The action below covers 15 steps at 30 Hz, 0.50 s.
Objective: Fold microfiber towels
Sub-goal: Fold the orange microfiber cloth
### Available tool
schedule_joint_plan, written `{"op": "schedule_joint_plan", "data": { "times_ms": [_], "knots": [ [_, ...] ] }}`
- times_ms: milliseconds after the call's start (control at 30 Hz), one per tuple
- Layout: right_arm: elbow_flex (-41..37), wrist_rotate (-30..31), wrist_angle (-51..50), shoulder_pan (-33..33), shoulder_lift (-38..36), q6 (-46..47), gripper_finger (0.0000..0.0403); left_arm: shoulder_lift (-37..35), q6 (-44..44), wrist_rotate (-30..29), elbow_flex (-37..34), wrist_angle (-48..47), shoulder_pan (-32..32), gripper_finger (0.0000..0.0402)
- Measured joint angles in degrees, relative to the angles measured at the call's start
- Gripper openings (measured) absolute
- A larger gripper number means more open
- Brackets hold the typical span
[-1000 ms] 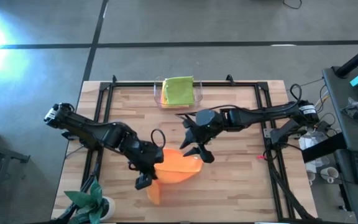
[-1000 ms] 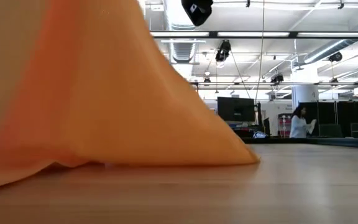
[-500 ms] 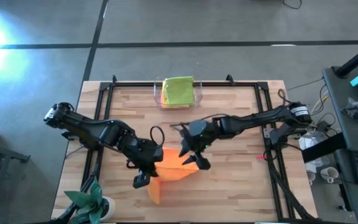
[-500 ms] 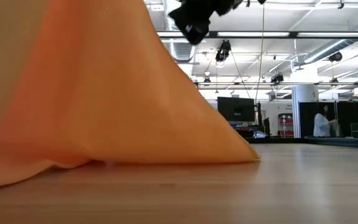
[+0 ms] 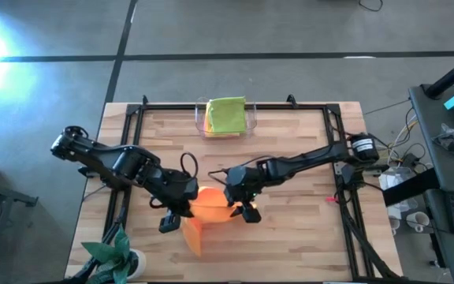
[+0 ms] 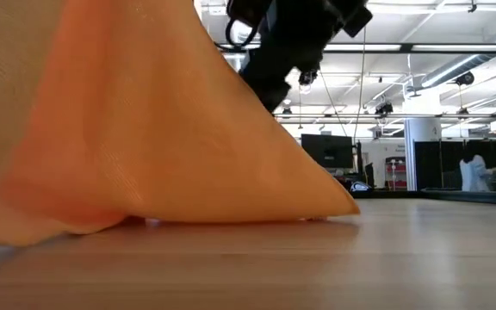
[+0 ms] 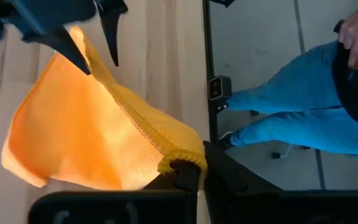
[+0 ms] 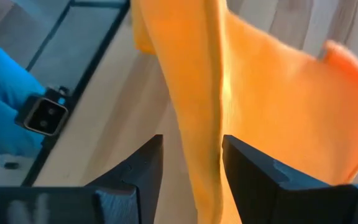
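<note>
Orange cloth, the orange towel [image 5: 203, 211], is seen from above near the front middle of the wooden worktop [image 5: 290, 237], bunched between both arms; the left gripper [image 5: 181, 214] is clamped on its left side, while the right gripper [image 5: 240, 207] is set at its right edge with fingers spread. At the back edge, a clear tray [image 5: 252, 120] is seen holding a folded lime green towel [image 5: 226, 114] on top of others. From worktop height, the orange towel [image 6: 145, 138] is shown lifted like a tent, one corner touching the wood, the right arm dark above it. In the left wrist view, a yellow-stitched hem [image 7: 166, 146] is pinched in closed fingers [image 7: 188, 177]; blue trouser legs [image 7: 278, 118] are seen beyond. In the right wrist view, a hanging fold [image 8: 197, 112] is straddled by open fingers [image 8: 145, 165].
</note>
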Motion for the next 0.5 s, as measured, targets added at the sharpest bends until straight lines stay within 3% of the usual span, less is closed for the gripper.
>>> {"op": "schedule_joint_plan", "data": {
  "times_ms": [500],
  "knots": [
    [0.0,0.5,-8.7,0.1,2.7,0.4,0.0132,-5.4,-0.3,-2.7,0.0,-8.5,0.0,0.0000]
  ]
}}
